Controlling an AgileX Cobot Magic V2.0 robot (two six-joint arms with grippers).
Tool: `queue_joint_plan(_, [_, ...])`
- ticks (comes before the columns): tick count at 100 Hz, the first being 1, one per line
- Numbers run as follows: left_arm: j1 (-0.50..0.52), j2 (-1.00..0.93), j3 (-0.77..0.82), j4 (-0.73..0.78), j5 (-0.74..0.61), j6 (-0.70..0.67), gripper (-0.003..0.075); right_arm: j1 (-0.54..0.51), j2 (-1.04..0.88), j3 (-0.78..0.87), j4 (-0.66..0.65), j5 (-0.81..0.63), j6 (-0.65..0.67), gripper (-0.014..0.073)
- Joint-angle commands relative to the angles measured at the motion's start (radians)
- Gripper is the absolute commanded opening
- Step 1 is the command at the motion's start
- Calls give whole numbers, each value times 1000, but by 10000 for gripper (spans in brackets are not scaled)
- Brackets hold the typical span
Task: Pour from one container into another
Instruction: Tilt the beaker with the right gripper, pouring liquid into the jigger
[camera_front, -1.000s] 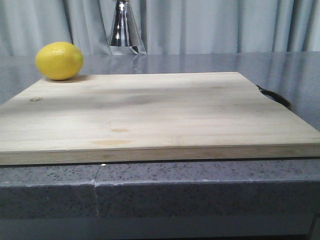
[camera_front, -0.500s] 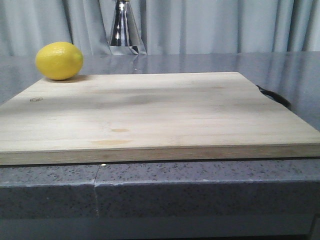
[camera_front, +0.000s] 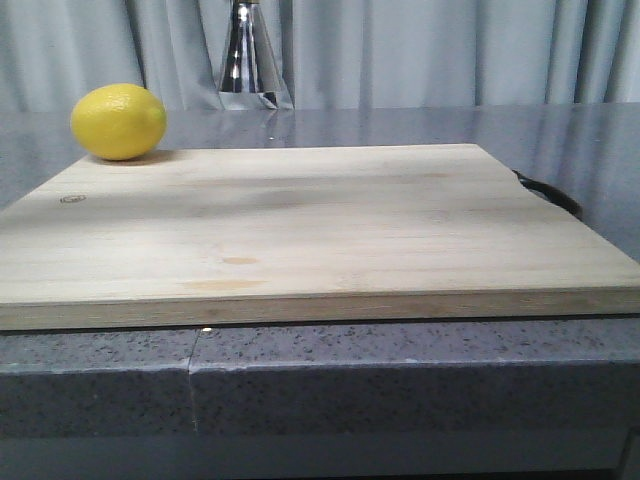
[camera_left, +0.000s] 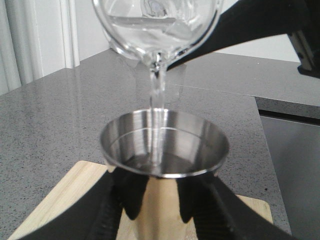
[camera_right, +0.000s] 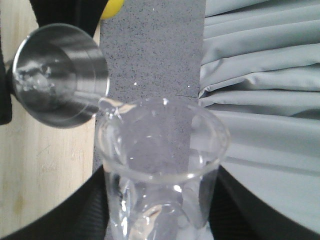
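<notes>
My left gripper (camera_left: 160, 212) is shut on the steel jigger (camera_left: 165, 150), which it holds upright with the open cup on top. Above it, my right gripper (camera_right: 160, 215) is shut on the clear glass beaker (camera_right: 160, 165). The beaker (camera_left: 157, 25) is tilted, its lip over the jigger (camera_right: 57, 75). A thin stream of clear liquid (camera_left: 157, 100) falls into the cup, where a little liquid shows. In the front view only the jigger's lower cone (camera_front: 250, 60) shows at the top edge; both grippers are out of that frame.
A wooden cutting board (camera_front: 300, 220) lies on the grey stone counter (camera_front: 400, 380), with a yellow lemon (camera_front: 118, 121) at its far left corner. A black handle (camera_front: 550, 192) sticks out at the board's right edge. Grey curtains (camera_front: 450, 50) hang behind.
</notes>
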Motion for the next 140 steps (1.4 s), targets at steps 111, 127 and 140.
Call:
queue_joint_plan(111, [3, -46, -25, -111, 78, -2, 249, -6, -39, -36, 32, -92, 293, 323])
queue_joint_plan(127, [3, -46, -25, -111, 77, -2, 249, -47, -46, -36, 63, -117, 503, 323])
queue_joint_plan(140, [3, -46, -25, -111, 77, -2, 249, -115, -71, -34, 173, -138, 591, 323])
